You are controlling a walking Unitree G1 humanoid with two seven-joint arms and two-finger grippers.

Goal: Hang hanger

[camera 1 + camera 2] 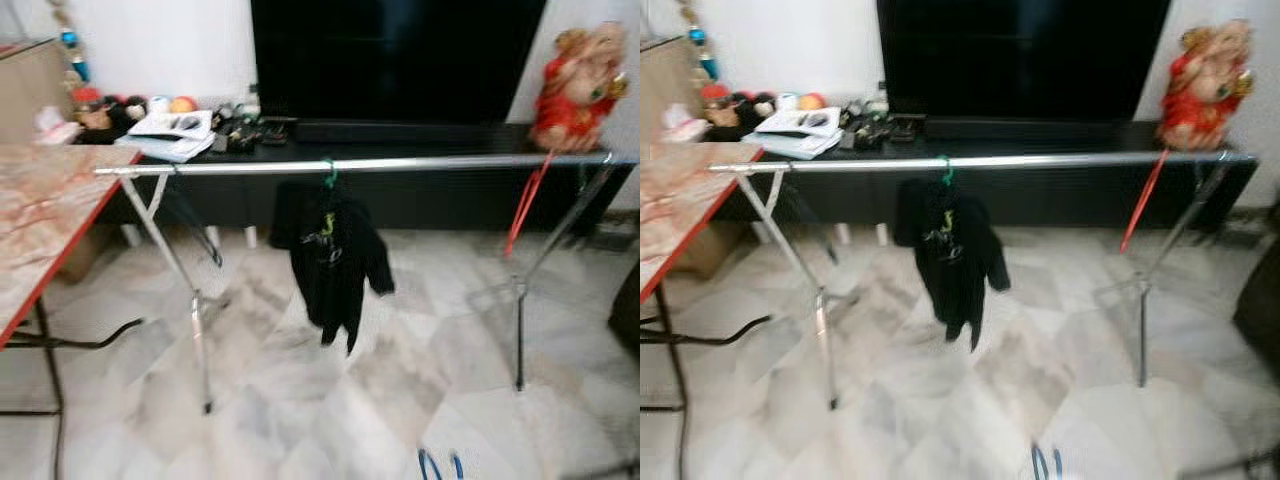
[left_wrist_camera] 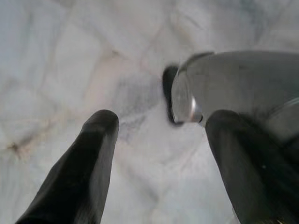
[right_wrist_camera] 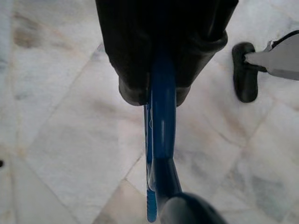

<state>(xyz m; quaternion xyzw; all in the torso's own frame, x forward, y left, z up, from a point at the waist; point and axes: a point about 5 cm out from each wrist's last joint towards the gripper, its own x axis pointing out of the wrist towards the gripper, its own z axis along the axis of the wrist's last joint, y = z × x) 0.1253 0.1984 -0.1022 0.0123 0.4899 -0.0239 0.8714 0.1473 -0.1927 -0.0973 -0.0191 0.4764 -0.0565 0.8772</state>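
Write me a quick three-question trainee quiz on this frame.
1. True or false: the right gripper is shut on a blue hanger.
2. What already hangs on the rail? A) a black garment B) a white towel C) a red bag
3. Fill in: the left gripper hangs open above the ____.

Key: 1 true; 2 A, the black garment on a green hook; 3 floor.

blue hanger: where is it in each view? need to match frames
Left eye: blue hanger at bottom edge, right of centre.
Right eye: bottom edge, near centre.
Left wrist: not in it.
Right wrist: centre, clamped between the right gripper fingers.
Shared landmark: the marble floor; in both eye views, the steel rail with black garment.
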